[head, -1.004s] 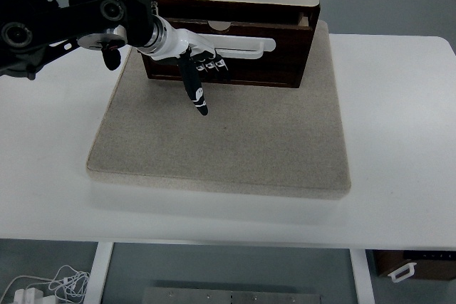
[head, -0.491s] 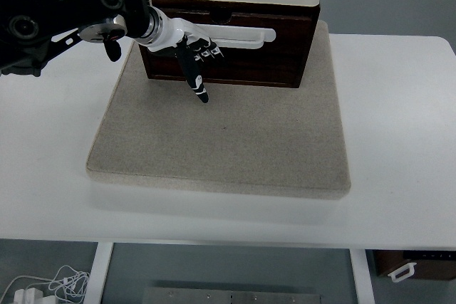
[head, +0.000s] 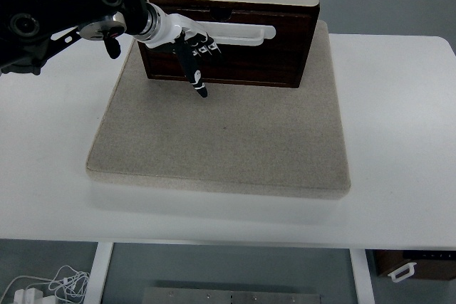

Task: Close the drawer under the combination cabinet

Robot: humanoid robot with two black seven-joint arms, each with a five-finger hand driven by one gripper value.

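Covering part of the drawer [head: 235, 58] front, left hand [head: 189, 51], fingers open, grasping nothing.

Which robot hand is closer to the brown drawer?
Left. The left hand is against the front of the drawer, by its white handle. The right hand isn't in view.
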